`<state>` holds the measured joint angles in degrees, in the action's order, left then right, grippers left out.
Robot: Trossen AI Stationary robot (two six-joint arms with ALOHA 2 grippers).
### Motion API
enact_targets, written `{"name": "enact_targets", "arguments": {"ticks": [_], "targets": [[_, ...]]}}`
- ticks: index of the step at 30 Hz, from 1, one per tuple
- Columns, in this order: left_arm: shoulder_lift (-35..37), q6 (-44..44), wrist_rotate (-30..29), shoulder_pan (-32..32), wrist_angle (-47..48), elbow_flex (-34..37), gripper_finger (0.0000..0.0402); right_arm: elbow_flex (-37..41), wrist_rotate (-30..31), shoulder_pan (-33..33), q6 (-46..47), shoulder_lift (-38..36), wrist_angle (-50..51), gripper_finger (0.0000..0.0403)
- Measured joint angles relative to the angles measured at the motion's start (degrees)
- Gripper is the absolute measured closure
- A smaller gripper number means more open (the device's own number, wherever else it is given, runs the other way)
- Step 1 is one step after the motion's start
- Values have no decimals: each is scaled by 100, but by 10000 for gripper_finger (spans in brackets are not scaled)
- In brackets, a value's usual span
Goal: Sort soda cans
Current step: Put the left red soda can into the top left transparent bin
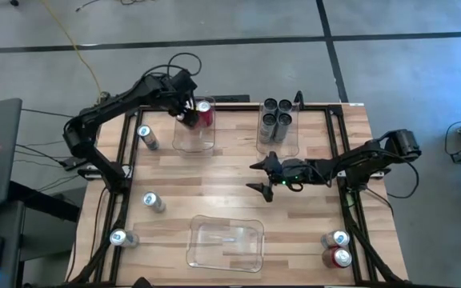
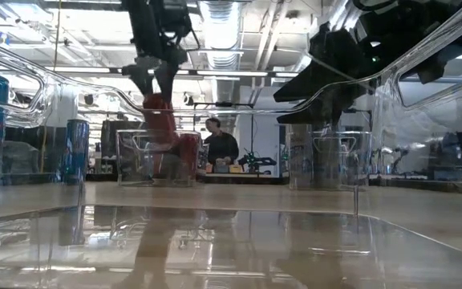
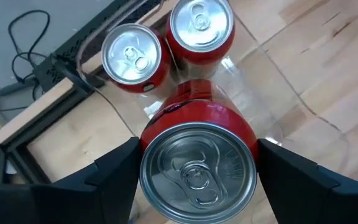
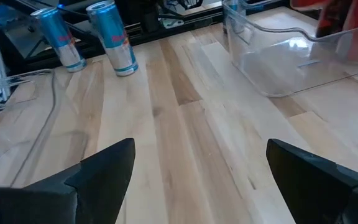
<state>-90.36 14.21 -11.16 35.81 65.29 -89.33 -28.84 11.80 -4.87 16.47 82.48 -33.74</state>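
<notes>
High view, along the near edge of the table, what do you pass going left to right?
Silver-blue can → empty clear bin → second silver-blue can, with a red can just below it in the picture.

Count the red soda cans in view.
4. Two red cans stand in the far-left clear bin; the left end effector grips a third over it; the fourth stands at the table's near-right corner. None appears hidden.
</notes>
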Motion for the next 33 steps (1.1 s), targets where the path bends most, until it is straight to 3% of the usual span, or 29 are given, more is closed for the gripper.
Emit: {"name": "enact_targets", "arguments": {"ticks": [17,33], "targets": [[-89,-20,55,250,-1152,1130,122,0,7,14,4,0,-9,22],[-347,-234,216,250,-1355,1204,122,0,6,14,11,0,-4,22]]}}
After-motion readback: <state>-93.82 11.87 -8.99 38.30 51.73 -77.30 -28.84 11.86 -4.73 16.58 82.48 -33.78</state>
